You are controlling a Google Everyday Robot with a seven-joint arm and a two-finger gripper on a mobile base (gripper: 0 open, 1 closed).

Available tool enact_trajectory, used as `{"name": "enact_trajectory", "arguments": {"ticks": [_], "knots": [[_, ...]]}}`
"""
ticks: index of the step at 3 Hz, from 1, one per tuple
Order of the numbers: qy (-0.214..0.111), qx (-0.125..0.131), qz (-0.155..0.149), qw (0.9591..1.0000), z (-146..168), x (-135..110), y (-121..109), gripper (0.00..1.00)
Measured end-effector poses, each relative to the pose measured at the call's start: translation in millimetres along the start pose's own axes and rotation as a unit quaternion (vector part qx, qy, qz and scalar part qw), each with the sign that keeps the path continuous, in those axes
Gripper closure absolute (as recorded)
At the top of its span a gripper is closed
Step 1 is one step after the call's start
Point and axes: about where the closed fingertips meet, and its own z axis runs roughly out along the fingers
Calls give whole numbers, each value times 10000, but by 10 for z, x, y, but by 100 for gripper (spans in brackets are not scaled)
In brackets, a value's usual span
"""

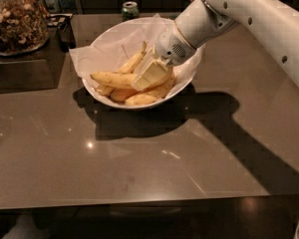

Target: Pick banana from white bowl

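Note:
The white bowl [109,44], lined with crinkled white paper, stands on the brown table at the back centre. Several bananas lie in it. The longest banana [112,79] lies across the pile, its tip pointing left. My gripper [150,73] reaches down into the bowl from the upper right, its pale fingers right over that banana's right end. The banana's right part is hidden behind the fingers.
A glass jar of nuts [15,19] stands on a dark raised surface at the back left. A small green can [130,9] stands behind the bowl. The table's front edge [139,203] runs across the bottom.

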Motion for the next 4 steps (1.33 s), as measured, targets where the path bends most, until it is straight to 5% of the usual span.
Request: {"name": "enact_trajectory", "arguments": {"ticks": [1, 4], "knots": [[-1, 1, -1, 10000, -1, 0, 0, 100], [-210, 419, -522, 9975, -459, -223, 315, 100]]}}
